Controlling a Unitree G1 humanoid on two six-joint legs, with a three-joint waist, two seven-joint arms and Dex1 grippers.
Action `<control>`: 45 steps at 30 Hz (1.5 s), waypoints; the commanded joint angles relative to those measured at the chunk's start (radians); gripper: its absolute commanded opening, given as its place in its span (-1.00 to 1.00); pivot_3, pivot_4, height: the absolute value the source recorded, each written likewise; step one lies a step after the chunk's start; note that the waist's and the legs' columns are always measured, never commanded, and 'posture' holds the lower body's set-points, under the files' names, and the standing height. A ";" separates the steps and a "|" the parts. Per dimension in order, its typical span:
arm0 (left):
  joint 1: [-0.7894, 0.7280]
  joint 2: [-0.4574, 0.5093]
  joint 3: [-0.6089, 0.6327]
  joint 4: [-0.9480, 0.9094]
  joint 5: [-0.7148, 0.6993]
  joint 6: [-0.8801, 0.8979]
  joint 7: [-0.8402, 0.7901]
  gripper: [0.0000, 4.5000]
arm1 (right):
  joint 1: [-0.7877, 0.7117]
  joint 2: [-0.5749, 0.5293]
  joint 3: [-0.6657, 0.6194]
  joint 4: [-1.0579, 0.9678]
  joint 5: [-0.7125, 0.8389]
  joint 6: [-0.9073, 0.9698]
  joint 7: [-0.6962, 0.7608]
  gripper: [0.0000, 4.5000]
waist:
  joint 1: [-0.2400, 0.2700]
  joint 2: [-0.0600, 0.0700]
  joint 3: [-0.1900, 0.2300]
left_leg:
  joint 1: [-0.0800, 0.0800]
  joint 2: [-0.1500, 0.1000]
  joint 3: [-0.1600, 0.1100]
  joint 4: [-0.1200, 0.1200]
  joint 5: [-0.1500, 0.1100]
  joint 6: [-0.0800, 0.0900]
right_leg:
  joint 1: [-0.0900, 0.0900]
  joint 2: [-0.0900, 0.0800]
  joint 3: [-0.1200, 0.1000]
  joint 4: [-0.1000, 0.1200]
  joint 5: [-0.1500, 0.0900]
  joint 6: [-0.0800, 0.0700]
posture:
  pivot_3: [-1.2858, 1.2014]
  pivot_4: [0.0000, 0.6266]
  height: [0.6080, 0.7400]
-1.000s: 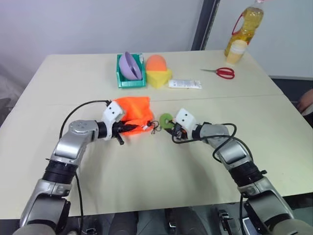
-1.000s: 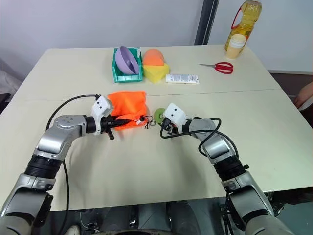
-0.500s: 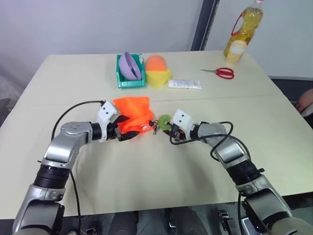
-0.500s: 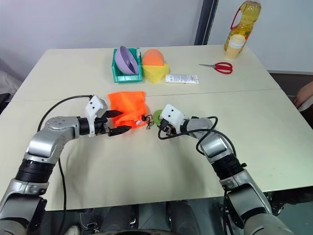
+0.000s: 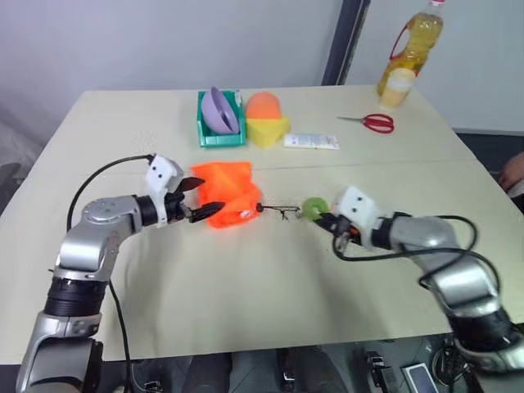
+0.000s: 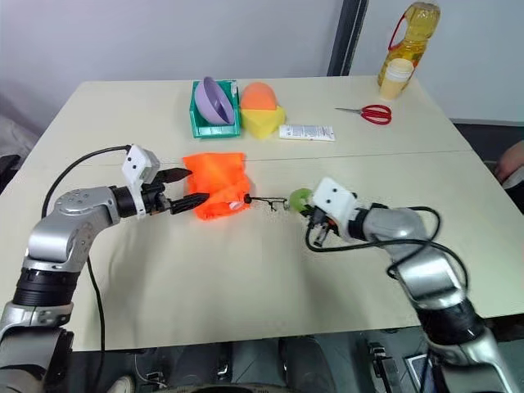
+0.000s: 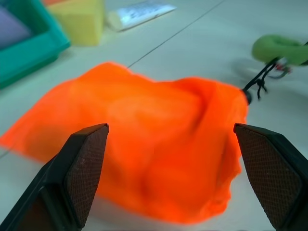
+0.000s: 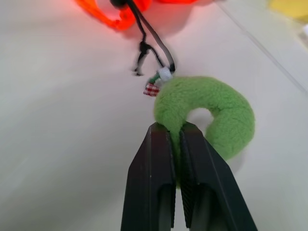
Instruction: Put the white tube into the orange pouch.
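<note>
The orange pouch (image 5: 228, 193) lies on the table at centre left, its mouth drawn together toward the right. From it a thin black cord (image 5: 280, 210) runs to the green disc (image 5: 312, 207). My right gripper (image 8: 174, 131) is shut on the rim of this disc (image 8: 211, 115), right of the pouch. My left gripper (image 5: 201, 199) stands open at the pouch's left side, its fingers (image 7: 84, 161) spread wide on either side of the fabric (image 7: 144, 154) with nothing held. The white tube is in view at the back.
At the back stand a teal bin (image 5: 214, 137) with a purple bowl, an orange-and-yellow rounded object (image 5: 265, 119) and a long flat white tube (image 5: 309, 141). Red scissors (image 5: 377, 123) and an oil bottle (image 5: 408, 51) are far right. A person's hand (image 5: 516, 170) shows at the right edge.
My right gripper has shut on the green disc and pulled it right and toward me, stretching the cord. My left gripper has opened and drawn back left from the pouch.
</note>
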 commanded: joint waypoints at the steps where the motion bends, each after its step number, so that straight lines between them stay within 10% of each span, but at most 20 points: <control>1: -0.050 -0.020 -0.047 -0.011 -0.003 -0.025 -0.045 0.98 | 0.035 -0.051 -0.090 -0.117 0.062 0.046 0.019 -0.99 | 0.000 0.000 0.000 | 0.001 0.000 0.000 0.000 0.000 0.000 | 0.000 0.000 0.000 0.000 0.000 0.000 | 0.03 -0.52 0.79; 20: -0.390 -0.144 -0.401 0.529 0.347 -0.690 -0.359 0.99 | 0.116 -0.140 -0.155 -0.202 0.175 0.088 -0.003 -1.00 | 0.001 0.000 0.000 | -0.001 -0.001 0.000 0.001 0.000 0.000 | 0.000 0.000 0.000 -0.001 0.000 0.000 | 0.03 -0.52 0.79; 27: -0.504 -0.209 -0.403 0.744 0.403 -0.781 -0.390 -0.31 | 0.112 -0.138 -0.134 -0.207 0.180 0.085 -0.022 -1.00 | 0.001 0.000 0.000 | -0.001 -0.002 0.000 0.001 0.000 0.000 | 0.000 0.000 0.000 -0.001 0.000 0.000 | 0.03 -0.52 0.79; 43: -0.580 -0.251 -0.386 0.857 0.416 -0.777 -0.512 -0.31 | 0.112 -0.143 -0.112 -0.216 0.187 0.077 -0.055 -1.00 | 0.000 -0.001 0.000 | -0.001 -0.002 -0.001 0.001 0.000 0.000 | 0.000 0.000 0.000 -0.001 -0.001 0.001 | 0.03 -0.52 0.79; 45: -0.578 -0.250 -0.385 0.854 0.427 -0.807 -0.495 0.08 | 0.116 -0.146 -0.116 -0.220 0.190 0.078 -0.054 -1.00 | 0.000 -0.001 0.000 | -0.001 -0.002 -0.001 0.001 0.000 0.000 | 0.000 0.000 0.000 -0.001 -0.001 0.001 | 0.03 -0.52 0.79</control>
